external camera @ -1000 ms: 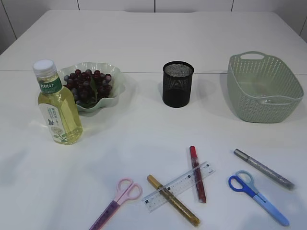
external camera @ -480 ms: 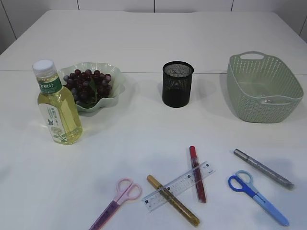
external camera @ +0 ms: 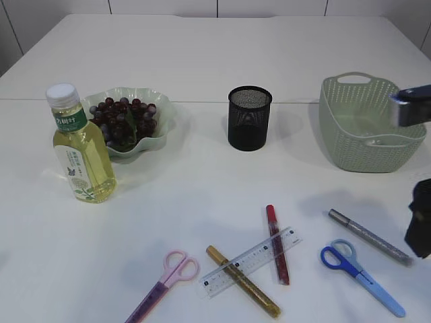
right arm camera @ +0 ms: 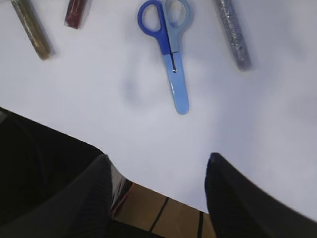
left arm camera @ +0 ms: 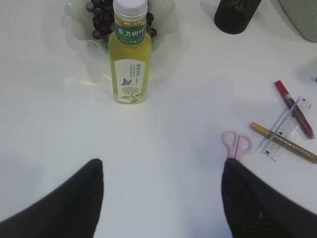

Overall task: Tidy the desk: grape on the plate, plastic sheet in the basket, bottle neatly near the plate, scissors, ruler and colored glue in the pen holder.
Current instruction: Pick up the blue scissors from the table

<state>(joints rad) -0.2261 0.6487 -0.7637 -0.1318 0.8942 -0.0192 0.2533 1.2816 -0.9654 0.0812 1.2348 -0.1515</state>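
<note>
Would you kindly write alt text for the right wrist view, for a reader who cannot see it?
Blue scissors lie closed on a white table, blades pointing toward the open, empty right gripper at the bottom. A silver glitter glue pen lies to their right; gold and red glue pens show at upper left.

Just a big white table (external camera: pixel 202 60) with a matte top, evenly lit, soft shadows only. There's a seam running across it. Behind it, pale panels (external camera: pixel 161 7) with thin dark gaps. Right wrist view shows wood-toned floor (right arm camera: pixel 163 218) past the table edge.
</note>
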